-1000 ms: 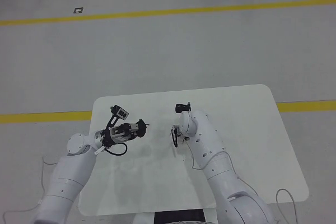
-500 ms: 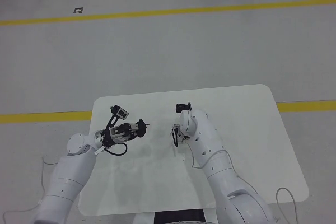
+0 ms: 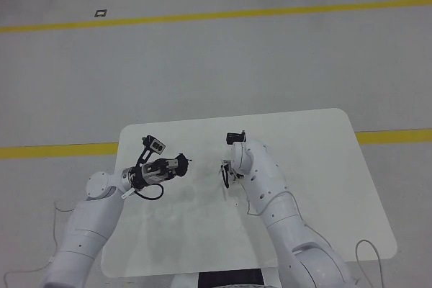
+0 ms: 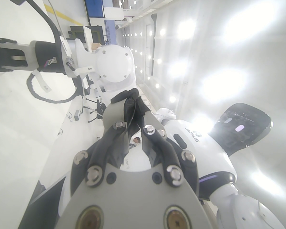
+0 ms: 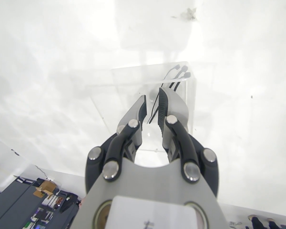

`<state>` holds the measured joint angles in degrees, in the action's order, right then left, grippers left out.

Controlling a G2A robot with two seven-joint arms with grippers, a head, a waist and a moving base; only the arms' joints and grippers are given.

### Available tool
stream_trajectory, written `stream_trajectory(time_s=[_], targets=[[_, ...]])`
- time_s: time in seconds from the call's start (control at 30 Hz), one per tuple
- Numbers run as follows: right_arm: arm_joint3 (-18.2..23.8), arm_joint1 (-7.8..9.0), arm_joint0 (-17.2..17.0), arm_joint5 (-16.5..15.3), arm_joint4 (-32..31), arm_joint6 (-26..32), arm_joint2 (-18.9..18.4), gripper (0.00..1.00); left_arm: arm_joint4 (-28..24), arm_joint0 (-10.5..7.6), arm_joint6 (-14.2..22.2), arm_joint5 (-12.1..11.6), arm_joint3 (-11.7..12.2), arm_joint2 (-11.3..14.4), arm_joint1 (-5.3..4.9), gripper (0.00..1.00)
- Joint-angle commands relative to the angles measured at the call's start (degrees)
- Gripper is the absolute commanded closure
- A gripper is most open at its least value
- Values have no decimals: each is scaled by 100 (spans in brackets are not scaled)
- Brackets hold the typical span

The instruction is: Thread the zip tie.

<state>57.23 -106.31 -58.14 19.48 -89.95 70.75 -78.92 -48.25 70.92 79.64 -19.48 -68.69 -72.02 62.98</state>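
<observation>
Right gripper narrowed this past second: left gripper (image 4: pixel 133 101) fingers stay clamped on the zip tie (image 4: pixel 134 107) above the surface (image 3: pixel 309 144), right gripper (image 5: pixel 152 103) fingers narrowly parted over the clear box (image 5: pixel 133 77), so threading waits

Very little moves here. The robot's white, jointed right arm (image 3: pixel 272 205) shifts by a hair. Its elbow and the thick links behind it now lie slightly differently over the near part of the white, round-cornered worktop (image 3: pixel 331 144), and the rounded housing at the wrist swells a touch wider towards the robot's right. The dark-fingered right hand (image 3: pixel 225 175) at its end drifts barely, if at all. The shift is too slight to tell which way it goes.
</observation>
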Motion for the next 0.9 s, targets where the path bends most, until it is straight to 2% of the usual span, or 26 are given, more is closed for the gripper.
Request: stream_trajectory(time_s=[0.0,0.43,0.87], targets=[[16,1,1,0,0,-21,39,84,0,0,0,0,0,0,0,100],[-86,157,163,0,0,3,448,82,0,0,0,0,0,0,0,100],[-244,183,240,0,0,106,605,83,0,0,0,0,0,0,0,100]])
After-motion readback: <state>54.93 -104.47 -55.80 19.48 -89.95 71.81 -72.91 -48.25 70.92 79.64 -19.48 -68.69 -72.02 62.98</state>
